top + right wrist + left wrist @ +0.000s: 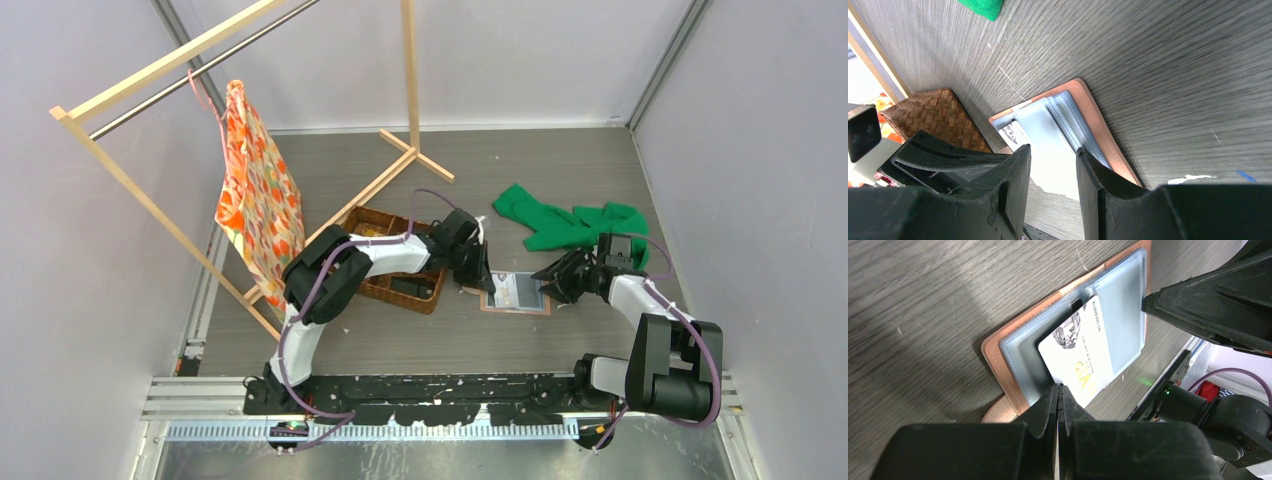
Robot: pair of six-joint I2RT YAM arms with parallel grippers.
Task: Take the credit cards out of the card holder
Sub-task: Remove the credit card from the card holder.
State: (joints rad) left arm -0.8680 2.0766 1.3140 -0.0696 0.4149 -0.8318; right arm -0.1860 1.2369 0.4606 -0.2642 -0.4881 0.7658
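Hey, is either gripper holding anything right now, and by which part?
The left gripper pinches the white card by its near edge, which sticks out of the card holder. The right gripper is open and grips nothing.

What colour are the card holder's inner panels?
Pale grey-blue plastic panels in the salmon-pink folding card holder; clearest in left wrist.

Woven basket [415, 298] and green cloth [570, 225] (crumpled) lie on table [560, 160].
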